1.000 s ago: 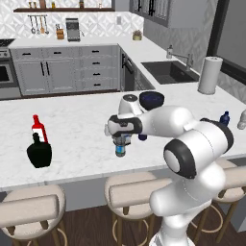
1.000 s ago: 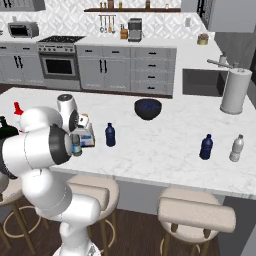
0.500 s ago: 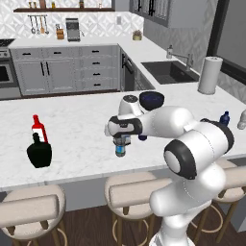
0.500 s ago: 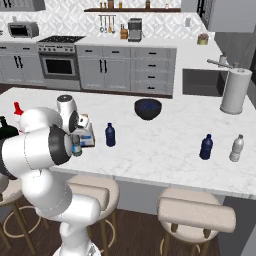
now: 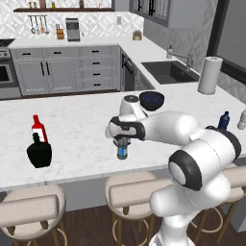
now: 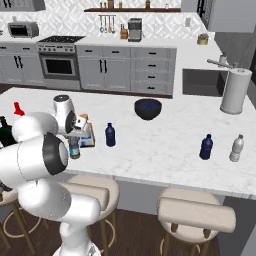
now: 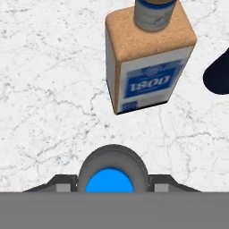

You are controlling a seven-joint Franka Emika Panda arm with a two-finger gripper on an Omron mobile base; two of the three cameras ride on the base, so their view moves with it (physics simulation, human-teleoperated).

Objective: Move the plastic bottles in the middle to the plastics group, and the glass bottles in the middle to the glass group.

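My gripper point(image 5: 123, 142) point(image 6: 75, 142) point(image 7: 112, 187) reaches straight down over the clear greyish plastic bottle point(image 5: 123, 151) point(image 6: 74, 150) point(image 7: 112, 172) near the island's front edge. Its fingers sit close on both sides of the bottle's top, and whether they press it cannot be made out. The cork-stoppered glass bottle point(image 6: 86, 134) point(image 7: 147, 62) stands just behind it, and the dark blue plastic bottle point(image 6: 110, 135) a little to the right. The glass group, a red bottle point(image 5: 37, 129) and a squat black one point(image 5: 39, 153), is at the left. The plastics group point(image 6: 205, 147) point(image 5: 223, 120) stands at the right.
A dark blue bowl point(image 5: 152, 100) point(image 6: 148, 108) sits behind the middle bottles. At the far right a paper towel roll point(image 5: 209, 75) point(image 6: 235, 91) stands beside the sink point(image 5: 168, 71). Stools point(image 6: 95, 186) line the island's front edge.
The arm has shifted slightly toward the island's front edge, and so has the clear plastic bottle. Nothing else on the counter has moved.
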